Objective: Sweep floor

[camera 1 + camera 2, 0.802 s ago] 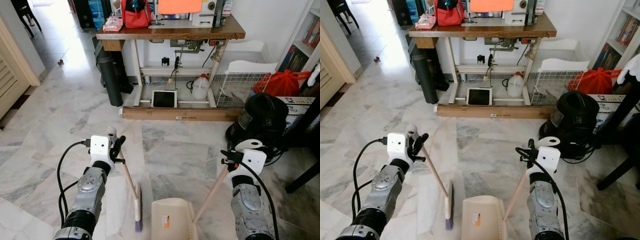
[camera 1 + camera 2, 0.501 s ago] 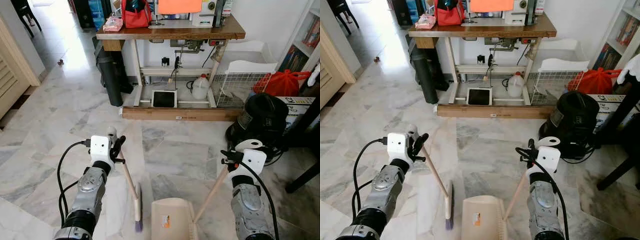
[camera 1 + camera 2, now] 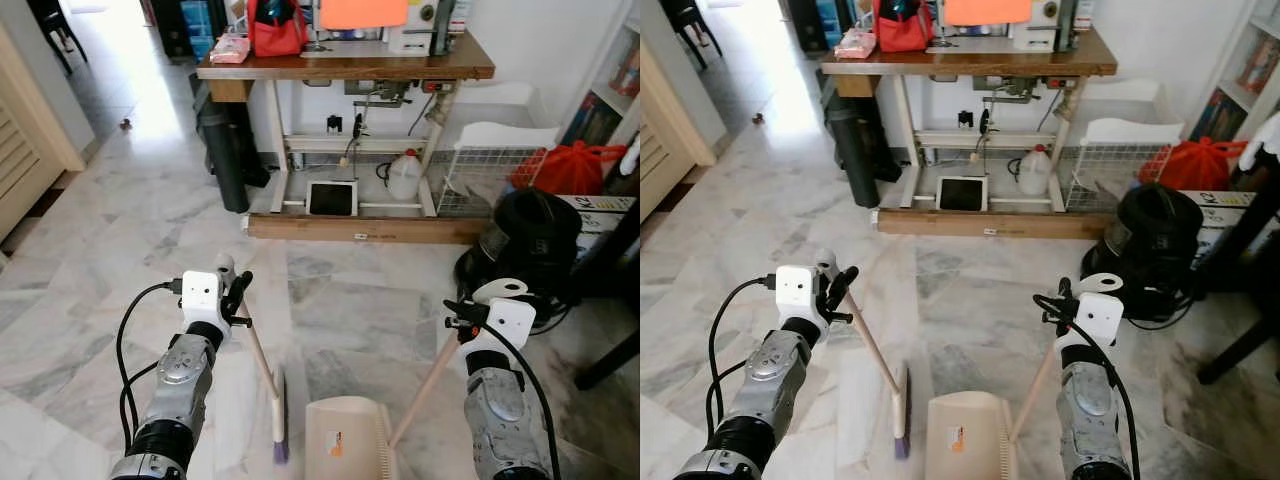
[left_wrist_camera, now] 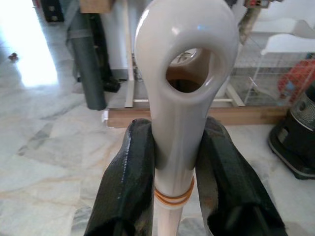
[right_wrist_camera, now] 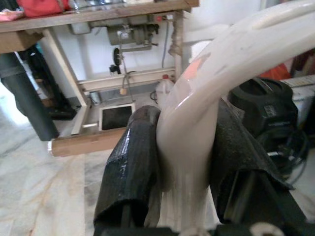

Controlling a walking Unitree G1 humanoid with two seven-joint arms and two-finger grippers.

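Marble floor (image 3: 120, 260) is stretching ahead to a sewing table (image 3: 345, 68) by the far wall, with a plastic jug (image 3: 403, 176) and a pedal (image 3: 331, 198) under it. A black vacuum (image 3: 527, 238) is sitting to the right, beside a wire basket (image 3: 480, 180) and a red bag (image 3: 570, 168). The left gripper (image 4: 173, 162) is clamping the broom (image 3: 268, 390) by its looped handle end, bristles touching the floor. The right gripper (image 5: 184, 162) is squeezing the dustpan (image 3: 345, 440) handle, the pan resting on the floor just right of the broom head. Compared with a moment ago, both arms are holding the same pose; the whole scene is sitting slightly further right.
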